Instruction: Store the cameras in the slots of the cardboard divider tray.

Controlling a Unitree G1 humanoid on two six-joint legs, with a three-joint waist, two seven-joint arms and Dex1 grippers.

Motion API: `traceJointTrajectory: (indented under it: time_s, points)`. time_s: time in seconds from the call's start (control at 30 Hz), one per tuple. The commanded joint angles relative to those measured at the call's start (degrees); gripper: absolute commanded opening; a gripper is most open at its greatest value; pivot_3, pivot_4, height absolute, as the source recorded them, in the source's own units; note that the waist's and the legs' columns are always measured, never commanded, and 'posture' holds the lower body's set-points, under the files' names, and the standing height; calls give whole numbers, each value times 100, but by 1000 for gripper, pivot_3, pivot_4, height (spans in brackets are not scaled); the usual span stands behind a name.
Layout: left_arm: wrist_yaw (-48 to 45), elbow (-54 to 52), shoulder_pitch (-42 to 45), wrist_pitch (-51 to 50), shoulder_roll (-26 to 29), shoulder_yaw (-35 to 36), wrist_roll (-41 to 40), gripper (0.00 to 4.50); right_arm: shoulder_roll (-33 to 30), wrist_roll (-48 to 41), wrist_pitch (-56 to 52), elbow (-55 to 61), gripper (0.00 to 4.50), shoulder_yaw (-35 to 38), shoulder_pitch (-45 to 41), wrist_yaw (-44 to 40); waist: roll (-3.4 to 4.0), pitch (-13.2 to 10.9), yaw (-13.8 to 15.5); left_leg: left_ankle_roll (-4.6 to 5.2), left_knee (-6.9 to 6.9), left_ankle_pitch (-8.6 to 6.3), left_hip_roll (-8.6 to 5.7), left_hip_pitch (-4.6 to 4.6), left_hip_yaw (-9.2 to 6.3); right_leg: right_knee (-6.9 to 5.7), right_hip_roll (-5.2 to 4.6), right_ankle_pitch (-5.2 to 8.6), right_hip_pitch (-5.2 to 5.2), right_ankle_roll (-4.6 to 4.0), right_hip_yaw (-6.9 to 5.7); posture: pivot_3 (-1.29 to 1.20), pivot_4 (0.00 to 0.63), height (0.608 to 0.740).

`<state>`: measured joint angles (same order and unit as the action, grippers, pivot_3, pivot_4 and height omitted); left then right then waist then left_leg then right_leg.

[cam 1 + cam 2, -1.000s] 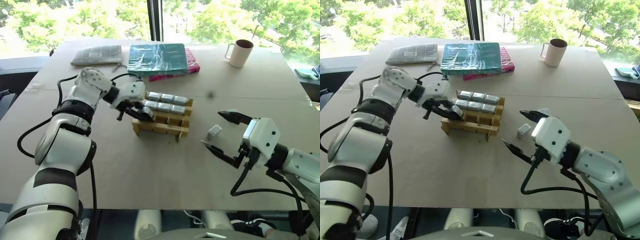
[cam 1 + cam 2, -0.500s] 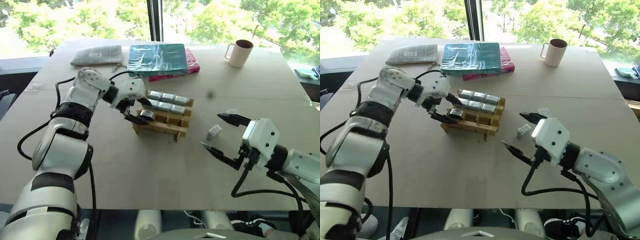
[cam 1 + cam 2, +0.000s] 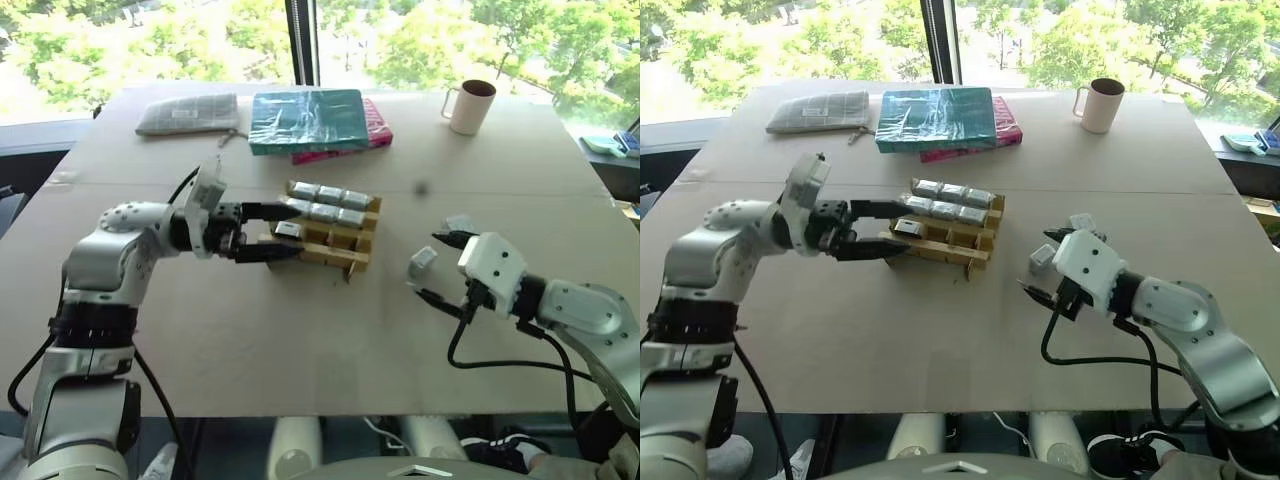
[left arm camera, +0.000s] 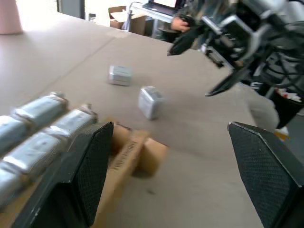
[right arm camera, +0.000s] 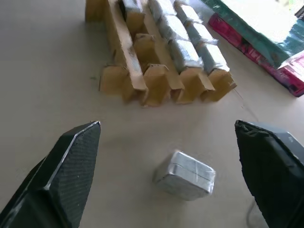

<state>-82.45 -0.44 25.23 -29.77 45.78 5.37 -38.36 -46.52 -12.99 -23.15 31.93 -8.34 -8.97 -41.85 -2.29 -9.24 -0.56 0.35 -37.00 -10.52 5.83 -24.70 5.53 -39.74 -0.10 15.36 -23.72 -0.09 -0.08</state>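
Right gripper (image 3: 437, 268), fingers spread wide and holding nothing, is aimed low across the table (image 3: 300, 340) with a loose camera (image 3: 424, 263) lying between its two fingertips, a likely approach for a pinch across the body. A second loose camera (image 3: 460, 223) lies just behind it, near but apart, so a closing finger has room on that side. Left gripper (image 3: 290, 232), also parted and empty, reaches level from the tray's left side, its fingers bracketing the front-left corner of the cardboard tray (image 3: 340, 258). A camera (image 3: 289, 230) sits in the front row's left slot between those fingers; whether they touch it cannot be told. Two back rows (image 3: 330, 203) are full, three cameras each; the front row's other two slots look empty, matching the two loose cameras. Bare table surrounds tray and grippers on the near side. Book (image 3: 305, 119), pouch (image 3: 188, 113) and mug (image 3: 470, 105) stand well apart near the far edge.
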Motion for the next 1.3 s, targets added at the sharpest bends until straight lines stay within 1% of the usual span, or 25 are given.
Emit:
traceJointTrajectory:
  time_s: [0.03,0.1,0.23,0.37,0.47,0.6,0.9,0.97,1.03,1.1,1.17,1.3]
  points:
    - [175,-840,-679,389,-81,483,-159,3981,-224,444,983,-793,4500,-122,-470,-577,4,-2,-18,0,-2,0,0,0,3,0,-1,1,0,-1,2,0,150,740]
    - [377,-1107,-1059,384,-174,697,-290,3981,-271,495,1320,-1152,4500,-196,-667,-900,6,-3,-31,1,-2,0,1,1,8,-1,-2,0,-2,0,7,0,150,740]
    - [406,-1507,-1868,586,-252,970,-383,3981,-215,662,1939,-1865,4500,-351,-1098,-1382,7,-3,-22,0,1,-1,12,3,12,-2,4,-2,-5,2,7,0,150,740]
    - [589,-1782,-2314,563,-290,1102,-516,3981,-140,885,2641,-2498,4500,-502,-1452,-1714,7,-3,-10,0,2,-1,12,3,16,-2,1,0,-6,-1,8,0,150,740]
    - [777,-2015,-2492,557,-347,1151,-622,3981,-5,1046,3290,-3010,4500,-652,-1844,-1990,7,-4,-14,0,1,-1,11,3,18,-1,-3,1,-6,-4,8,0,150,740]
    - [880,-2180,-2602,620,-375,1178,-677,3981,178,1181,3673,-3602,4500,-782,-2176,-2224,9,-5,-10,-1,2,-1,11,4,19,-1,-1,-4,-6,-10,8,0,150,740]
    - [1413,-2752,-2749,426,-372,1150,-926,3981,372,1334,3968,-4205,4500,-785,-2416,-2389,12,-7,-18,-1,7,-1,12,4,25,0,-1,-12,-9,-19,13,0,150,740]
    - [1549,-2854,-2732,352,-358,1132,-992,3981,402,1164,3774,-4198,4500,-659,-2404,-2401,13,-7,-13,-1,8,-1,12,5,24,0,-1,-11,-9,-20,13,0,150,740]
    - [1711,-2969,-2702,238,-335,1126,-1085,3981,338,460,2833,-3821,4500,-301,-2260,-2548,14,-8,-7,-1,9,-1,12,5,25,0,-1,-12,-9,-21,13,0,150,740]
    - [1856,-3012,-2672,152,-333,1133,-1160,3981,298,-331,1735,-3464,4500,168,-2153,-2485,14,-8,-5,-1,10,-1,12,5,25,0,-3,-13,-9,-22,16,0,150,740]
    - [1982,-3062,-2629,84,-333,1119,-1219,3981,348,-653,1015,-3380,4500,483,-2175,-2208,14,-8,-4,-1,12,-1,12,6,24,0,-5,-14,-9,-22,20,0,150,740]
    - [2319,-3221,-2411,-94,-333,1028,-1357,3981,529,-819,-72,-3304,4500,818,-2149,-1498,14,-8,-9,-1,14,-1,12,11,22,0,-5,-13,-8,-23,28,0,150,740]
